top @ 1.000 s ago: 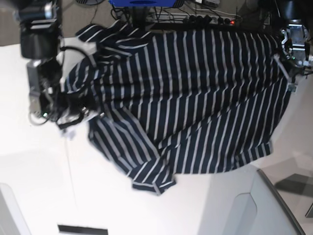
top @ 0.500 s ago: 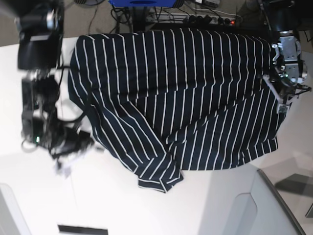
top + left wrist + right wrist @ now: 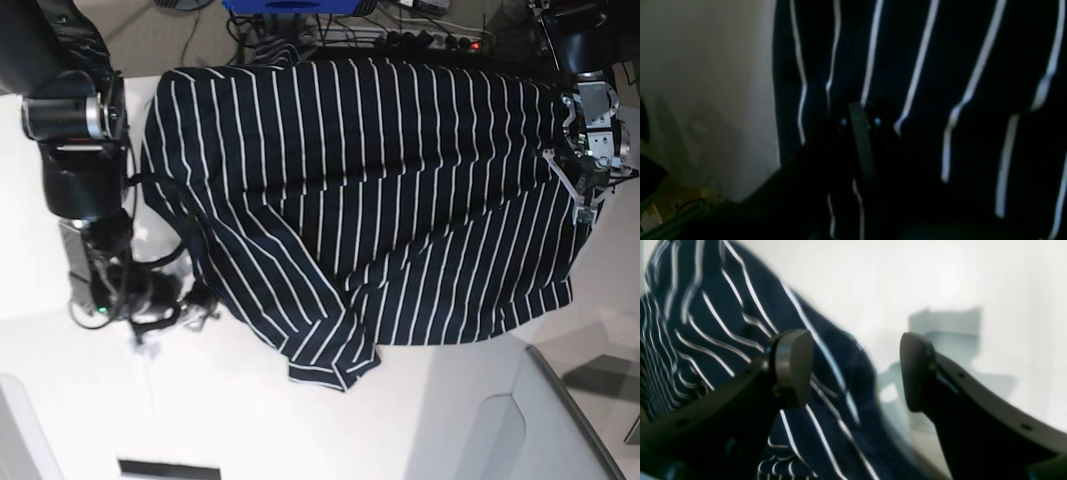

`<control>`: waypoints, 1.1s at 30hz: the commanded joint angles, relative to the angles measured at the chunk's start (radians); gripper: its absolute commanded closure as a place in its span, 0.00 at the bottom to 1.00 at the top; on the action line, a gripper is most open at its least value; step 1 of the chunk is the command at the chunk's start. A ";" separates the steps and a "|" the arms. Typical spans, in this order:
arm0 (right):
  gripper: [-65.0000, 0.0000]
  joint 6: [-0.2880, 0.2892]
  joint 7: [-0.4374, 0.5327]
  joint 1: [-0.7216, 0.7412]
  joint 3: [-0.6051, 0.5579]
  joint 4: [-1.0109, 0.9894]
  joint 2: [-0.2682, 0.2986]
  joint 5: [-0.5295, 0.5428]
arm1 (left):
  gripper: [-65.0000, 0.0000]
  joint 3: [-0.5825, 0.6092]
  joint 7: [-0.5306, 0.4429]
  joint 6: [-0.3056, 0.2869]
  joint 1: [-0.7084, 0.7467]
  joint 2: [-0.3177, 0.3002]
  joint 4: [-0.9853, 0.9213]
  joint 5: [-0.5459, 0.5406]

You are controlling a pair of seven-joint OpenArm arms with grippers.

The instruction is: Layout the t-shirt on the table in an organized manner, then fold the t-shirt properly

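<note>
The navy t-shirt (image 3: 380,190) with thin white stripes lies spread over the white table (image 3: 80,400), one sleeve bunched toward the front (image 3: 330,365). My left gripper (image 3: 578,198) is at the shirt's right edge. In the left wrist view it (image 3: 858,123) is shut, with striped cloth (image 3: 923,66) pinched around its dark fingers. My right gripper (image 3: 190,305) sits just left of the shirt. Its two fingers (image 3: 791,366) stand wide apart with the shirt's edge between them (image 3: 853,370). The shirt (image 3: 723,340) lies on the table (image 3: 940,280) behind the left finger.
Cables and a power strip (image 3: 430,40) run beyond the table's far edge, beside a blue object (image 3: 290,5). A pale raised panel (image 3: 500,420) sits at the front right. A black slot (image 3: 168,468) is at the front left.
My right gripper has opened and let go of the shirt's left edge, moving toward the front of the table. The shirt has dropped and spread flatter. The left gripper stays shut at the right edge.
</note>
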 commanded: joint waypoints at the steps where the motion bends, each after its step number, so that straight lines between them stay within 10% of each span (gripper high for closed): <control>1: 0.40 0.006 0.026 0.034 0.001 -0.005 0.008 0.009 | 1.00 0.001 0.007 -0.004 -0.005 -0.026 0.007 0.005; 10: 0.42 0.008 0.031 0.031 0.001 -0.028 -0.054 0.010 | 1.00 0.005 0.002 -0.004 -0.014 -0.030 -0.035 0.005; 18: 1.00 0.008 0.031 0.034 0.001 -0.023 -0.050 0.010 | 1.00 0.005 0.002 -0.004 -0.014 -0.030 -0.037 0.005; 30: 1.00 -0.005 0.034 0.040 0.006 0.060 0.043 0.009 | 1.00 0.008 0.002 -0.004 -0.046 -0.020 -0.040 0.007; 33: 1.00 -0.087 0.041 0.017 0.009 0.124 0.055 0.009 | 1.00 0.028 0.005 -0.004 -0.068 -0.012 -0.046 0.007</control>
